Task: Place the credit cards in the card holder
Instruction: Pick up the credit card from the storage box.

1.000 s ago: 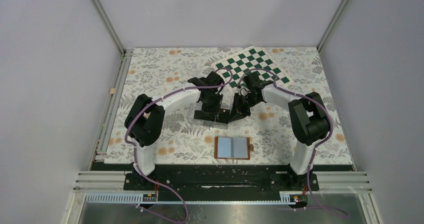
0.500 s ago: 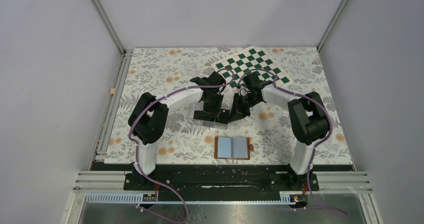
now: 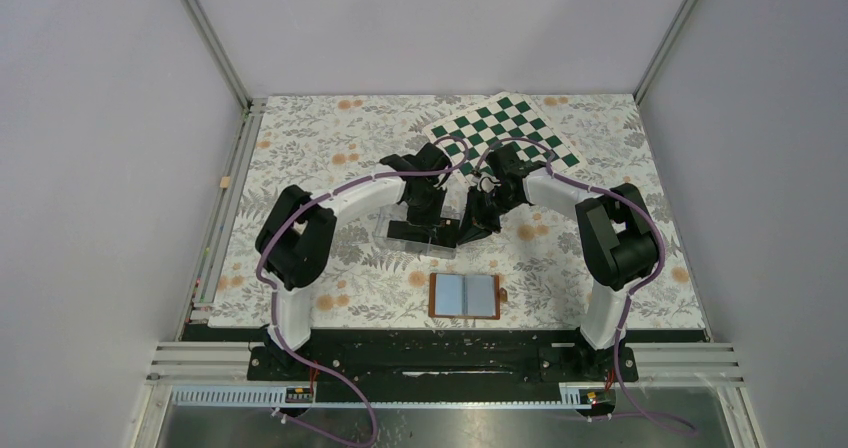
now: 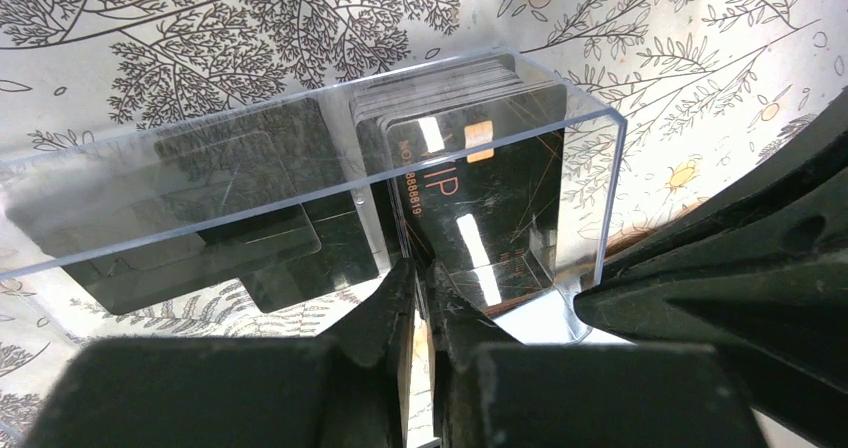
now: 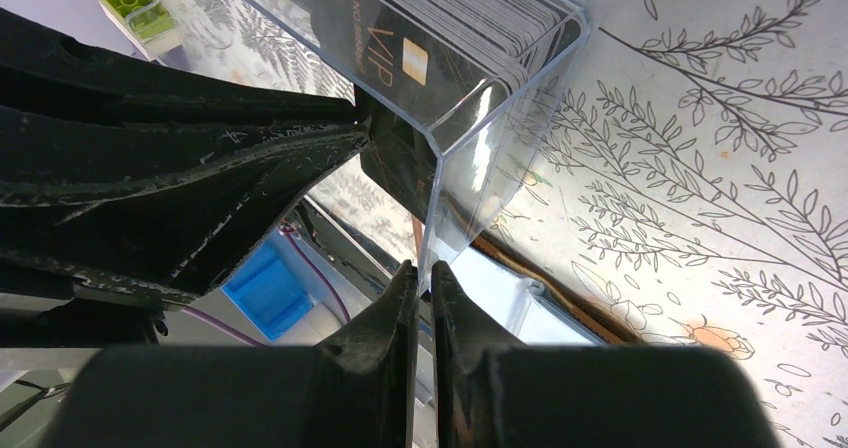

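Note:
A clear plastic box (image 3: 412,231) stands mid-table with stacks of black credit cards (image 4: 250,198) inside. My left gripper (image 4: 422,278) is at the box's near side, shut on the edge of the front black VIP card (image 4: 480,198). It also shows in the top view (image 3: 432,224). My right gripper (image 5: 424,273) is shut on the corner of the box's clear wall (image 5: 470,168), next to the card stack (image 5: 460,13). It also shows in the top view (image 3: 466,228). The card holder (image 3: 465,295) lies open near the front edge, pale blue sleeves up, and shows in the right wrist view (image 5: 560,313).
A green and white checkered board (image 3: 500,128) lies at the back right on the floral tablecloth (image 3: 320,138). A small tan block (image 3: 226,182) sits on the left rail. The arm bases stand along the front edge.
My left arm has shifted a little to the right and the clear box has stayed in place. The right arm has barely moved.

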Tool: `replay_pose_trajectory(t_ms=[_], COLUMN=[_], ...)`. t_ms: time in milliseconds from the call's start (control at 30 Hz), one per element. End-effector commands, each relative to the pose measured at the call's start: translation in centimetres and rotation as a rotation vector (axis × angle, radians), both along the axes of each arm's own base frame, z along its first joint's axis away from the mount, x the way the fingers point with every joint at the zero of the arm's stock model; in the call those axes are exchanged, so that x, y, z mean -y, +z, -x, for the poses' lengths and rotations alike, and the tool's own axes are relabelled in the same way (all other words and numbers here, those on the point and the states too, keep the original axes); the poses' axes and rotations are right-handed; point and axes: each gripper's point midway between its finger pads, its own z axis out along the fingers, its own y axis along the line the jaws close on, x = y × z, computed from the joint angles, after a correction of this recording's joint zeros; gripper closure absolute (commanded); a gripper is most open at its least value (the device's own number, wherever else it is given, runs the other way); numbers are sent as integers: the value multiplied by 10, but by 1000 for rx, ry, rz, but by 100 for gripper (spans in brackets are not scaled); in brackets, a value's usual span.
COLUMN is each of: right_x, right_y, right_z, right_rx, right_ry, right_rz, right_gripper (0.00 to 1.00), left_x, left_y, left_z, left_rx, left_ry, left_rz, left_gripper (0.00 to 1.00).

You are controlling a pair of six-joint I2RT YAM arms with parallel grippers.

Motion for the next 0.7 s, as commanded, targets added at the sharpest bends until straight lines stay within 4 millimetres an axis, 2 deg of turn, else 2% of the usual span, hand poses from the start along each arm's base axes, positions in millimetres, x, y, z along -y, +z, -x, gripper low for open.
replay_pose_trajectory(t_ms=[0, 333, 500, 667], right_x=[-4, -4, -3, -4], right_y=[-5, -6, -6, -7], right_z=[6, 6, 6, 6], right_rx=[-8, -10, -12, -12], right_ry=[30, 30, 29, 30], right_rz=[-1, 1, 0, 1], right_gripper=[88, 88, 88, 88], left_x=[39, 45, 44, 47], left_y=[24, 61, 65, 61], left_z=[-3, -6, -4, 1], left_rx=[47, 97, 101, 68], left_ry=[-19, 5, 4, -12], left_rz=[198, 306, 314, 330], left_gripper=[95, 100, 98, 92])
